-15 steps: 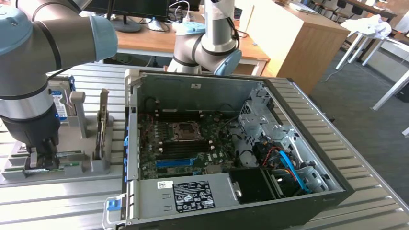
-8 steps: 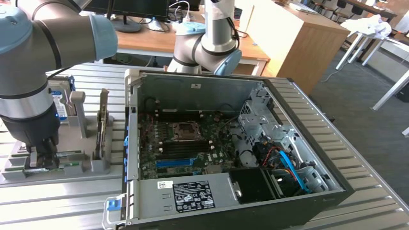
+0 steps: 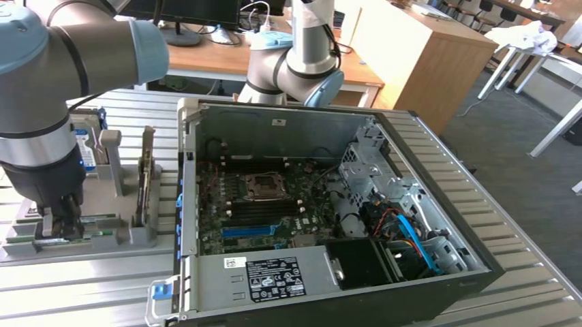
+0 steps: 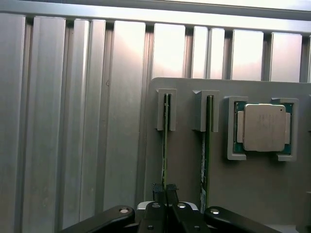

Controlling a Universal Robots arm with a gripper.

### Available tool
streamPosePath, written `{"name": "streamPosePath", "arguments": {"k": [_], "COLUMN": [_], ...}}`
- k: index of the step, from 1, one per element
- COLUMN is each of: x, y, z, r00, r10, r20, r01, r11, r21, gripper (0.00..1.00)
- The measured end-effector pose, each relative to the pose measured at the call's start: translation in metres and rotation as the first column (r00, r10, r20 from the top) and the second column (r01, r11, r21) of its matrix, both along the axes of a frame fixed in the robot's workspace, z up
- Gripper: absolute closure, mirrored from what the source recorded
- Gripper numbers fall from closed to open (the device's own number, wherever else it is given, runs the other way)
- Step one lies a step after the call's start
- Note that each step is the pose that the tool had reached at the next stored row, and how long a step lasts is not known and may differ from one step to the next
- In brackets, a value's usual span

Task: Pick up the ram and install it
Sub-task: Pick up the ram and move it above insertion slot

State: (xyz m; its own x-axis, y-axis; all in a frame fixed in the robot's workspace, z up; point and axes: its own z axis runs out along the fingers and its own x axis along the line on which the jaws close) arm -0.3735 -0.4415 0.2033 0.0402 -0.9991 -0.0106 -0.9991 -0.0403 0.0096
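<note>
Two thin green ram sticks stand on edge in slots of a grey holder [image 4: 184, 170]. My gripper [image 4: 164, 190] is shut on the middle of one ram [image 4: 164, 141], with its black fingers [image 4: 157, 191] pressed to either side of the stick. The second stick [image 4: 206, 145] stands free beside it. In the exterior view the gripper [image 3: 56, 223] reaches straight down into the holder [image 3: 136, 235] at the exterior view's left. The open computer case [image 3: 454, 266] lies beside it, its motherboard [image 3: 264, 204] exposed.
A square silver processor [image 4: 265, 127] sits in its own pocket of the holder next to the sticks. A silver-and-blue hard drive [image 3: 88, 146] and an upright card [image 3: 146, 180] stand in the holder too. A second robot arm [image 3: 300, 61] rises behind the case. The table is ribbed metal [image 4: 73, 121].
</note>
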Motion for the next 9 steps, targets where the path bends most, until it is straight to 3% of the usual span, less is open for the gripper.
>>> {"name": "streamPosePath", "arguments": {"k": [9], "x": [0.0017], "y": [-0.0001], "z": [0.007], "r00": [1.0], "r10": [0.0], "r20": [-0.0024], "r01": [0.0], "r11": [1.0], "r21": [-0.0002], "gripper": [0.88]}}
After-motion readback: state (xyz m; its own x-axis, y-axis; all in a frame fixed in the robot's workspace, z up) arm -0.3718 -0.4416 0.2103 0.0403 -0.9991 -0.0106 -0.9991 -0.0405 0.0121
